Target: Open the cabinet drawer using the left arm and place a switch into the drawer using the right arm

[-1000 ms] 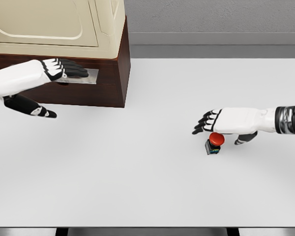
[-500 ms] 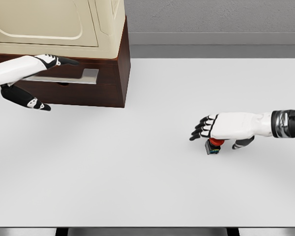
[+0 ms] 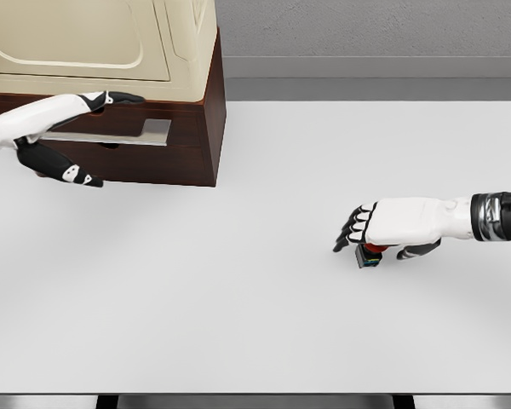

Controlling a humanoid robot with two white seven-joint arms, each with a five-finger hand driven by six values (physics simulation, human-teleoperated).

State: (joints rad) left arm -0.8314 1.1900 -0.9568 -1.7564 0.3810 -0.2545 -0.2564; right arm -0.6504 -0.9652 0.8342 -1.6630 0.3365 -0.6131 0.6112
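The right hand [image 3: 392, 228] is lying over the switch [image 3: 370, 254] on the white table [image 3: 238, 290], its fingers [image 3: 351, 228] curling down just past the red button; whether they are gripping it cannot be told. The left hand [image 3: 64, 128] is hovering with fingers extended, thumb apart, above the drawer handle [image 3: 149, 132] of the cabinet [image 3: 196, 128]

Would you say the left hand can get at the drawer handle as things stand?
Probably yes: the left hand sits right at the drawer front, just above the handle, and nothing lies between them.
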